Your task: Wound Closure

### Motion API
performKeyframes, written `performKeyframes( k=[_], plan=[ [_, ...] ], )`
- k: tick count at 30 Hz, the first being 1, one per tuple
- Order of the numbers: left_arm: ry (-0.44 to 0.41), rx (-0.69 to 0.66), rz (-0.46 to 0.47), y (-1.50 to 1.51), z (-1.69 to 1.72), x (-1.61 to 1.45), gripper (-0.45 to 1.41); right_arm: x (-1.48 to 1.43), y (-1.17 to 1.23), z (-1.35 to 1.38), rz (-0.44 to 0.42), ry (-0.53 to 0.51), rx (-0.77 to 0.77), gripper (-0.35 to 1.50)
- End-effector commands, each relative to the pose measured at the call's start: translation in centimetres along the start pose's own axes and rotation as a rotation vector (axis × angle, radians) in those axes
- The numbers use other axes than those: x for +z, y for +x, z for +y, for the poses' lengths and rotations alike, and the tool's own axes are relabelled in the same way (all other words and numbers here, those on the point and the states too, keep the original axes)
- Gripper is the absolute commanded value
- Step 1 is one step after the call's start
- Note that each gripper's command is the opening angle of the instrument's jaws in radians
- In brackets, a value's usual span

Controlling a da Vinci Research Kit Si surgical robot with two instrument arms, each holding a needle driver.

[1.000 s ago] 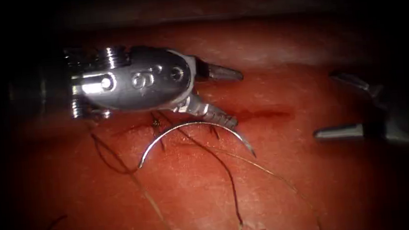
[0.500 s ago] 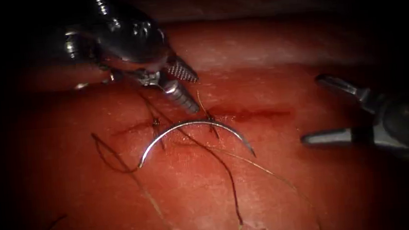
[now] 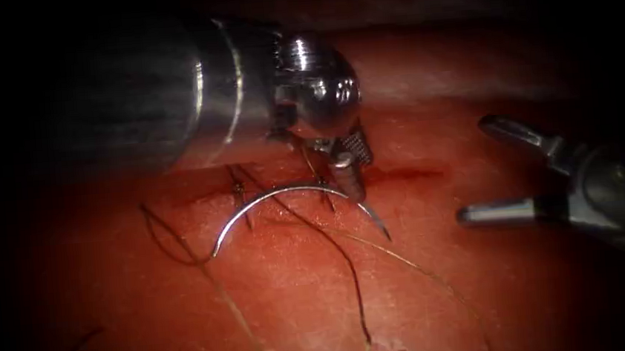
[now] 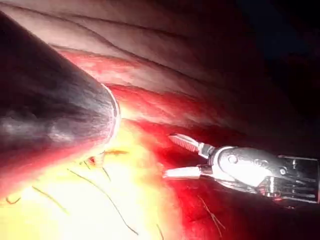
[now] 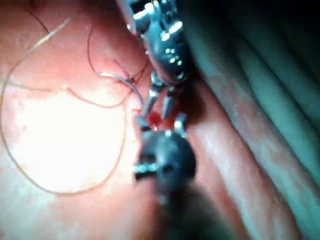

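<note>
Endoscope view places the needle [image 3: 296, 199] flat on the tissue [image 3: 300, 295], arched just below the cut [image 3: 394, 173], with both ends exposed and neither end in the tissue. Neither of my tools holds it. Its point end faces the picture's right, which I judge leaves that end accessible to either tool. Thread [image 3: 350, 269] trails from the needle's left end and lies in loose strands across the tissue below the cut. Short dark thread ends [image 3: 239, 192] stand at the cut above the needle's arch.

My left tool [image 3: 353, 168] is angled steeply downward from the upper left, wrist bent, jaws parted slightly. The lower jaw tip sits at the needle's right portion, near the point end; I cannot tell whether it touches. The jaws hold nothing.

My right tool [image 3: 506, 171] is held level at the picture's right, well apart from the needle, jaws spread wide and empty. Left wrist view confirms the right tool [image 4: 187, 157] with its jaws apart above the tissue.
</note>
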Motion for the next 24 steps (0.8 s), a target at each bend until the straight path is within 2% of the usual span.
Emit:
performKeyframes(
  k=[1,7,10,16,24],
  plan=[
    [-0.008,0.011,-0.008,0.04,-0.10,0.05,0.34,0.09,-0.01,0.00,0.004,0.002,-0.002,1.21],
    [-0.047,0.046,-0.023,0.07,-0.08,0.07,0.29,0.09,-0.01,0.00,0.004,0.002,-0.002,1.21],
    [-0.058,0.062,-0.033,0.06,-0.08,0.08,0.15,0.10,-0.02,-0.01,0.005,0.001,-0.003,1.21],
    [-0.084,0.093,-0.053,0.05,-0.05,0.09,0.02,0.11,-0.03,-0.01,0.002,0.000,-0.004,1.21],
    [-0.088,0.118,-0.037,0.08,-0.05,0.08,0.05,0.12,-0.03,-0.02,0.003,0.000,-0.004,1.21]
  ],
)
